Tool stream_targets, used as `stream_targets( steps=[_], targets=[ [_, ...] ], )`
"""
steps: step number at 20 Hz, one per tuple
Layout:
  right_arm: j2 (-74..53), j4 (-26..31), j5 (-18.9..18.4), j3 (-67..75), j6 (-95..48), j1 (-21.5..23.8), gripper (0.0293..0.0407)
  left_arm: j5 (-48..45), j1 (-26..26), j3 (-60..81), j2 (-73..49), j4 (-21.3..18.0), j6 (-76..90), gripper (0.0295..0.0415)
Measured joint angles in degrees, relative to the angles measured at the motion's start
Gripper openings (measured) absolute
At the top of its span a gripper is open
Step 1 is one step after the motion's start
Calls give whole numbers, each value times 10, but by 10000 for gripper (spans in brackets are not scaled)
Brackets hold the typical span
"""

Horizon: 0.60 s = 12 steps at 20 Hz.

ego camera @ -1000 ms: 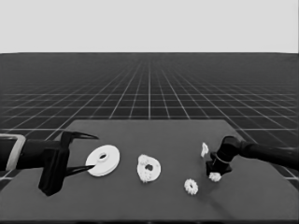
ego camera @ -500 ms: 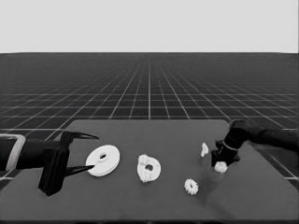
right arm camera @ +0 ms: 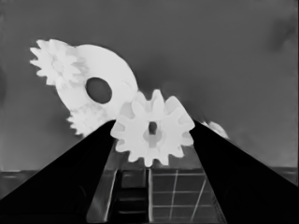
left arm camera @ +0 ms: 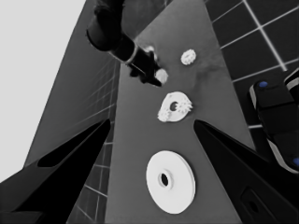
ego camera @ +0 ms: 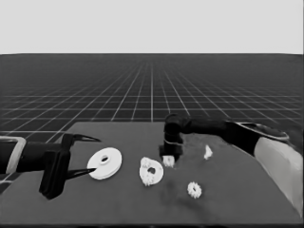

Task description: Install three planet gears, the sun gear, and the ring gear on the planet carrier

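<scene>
My right gripper (ego camera: 168, 156) hangs just right of the planet carrier (ego camera: 148, 166), shut on a planet gear (ego camera: 168, 161). The right wrist view shows that gear (right arm camera: 152, 128) clamped between the two fingers, with the planet carrier (right arm camera: 117, 77) behind it. Two small gears (right arm camera: 58, 65) (right arm camera: 88, 121) sit on the carrier's edge. Another loose gear (ego camera: 194, 189) lies nearer the front of the table. The ring gear (ego camera: 105, 163) lies flat at the left between the open fingers of my waiting left gripper (ego camera: 92, 154), not held.
A thin white piece (ego camera: 207, 152) lies right of the right gripper. The right arm (ego camera: 228, 130) stretches over the table's right half from the lower right corner. The left wrist view shows dark machinery with blue lights (left arm camera: 275, 112) past the table's edge.
The right gripper has carried the gear leftward from the table's right side to just beside the planet carrier. The left arm has not moved.
</scene>
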Motion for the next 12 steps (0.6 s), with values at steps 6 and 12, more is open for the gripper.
stream_targets(
  steps=[6,12],
  targets=[
    [71,3,5,-96,-29,0,312,0,0,0,0,0,0,385],
    [91,-73,38,-157,-63,-83,312,0,0,0,0,0,0,385]
  ],
)
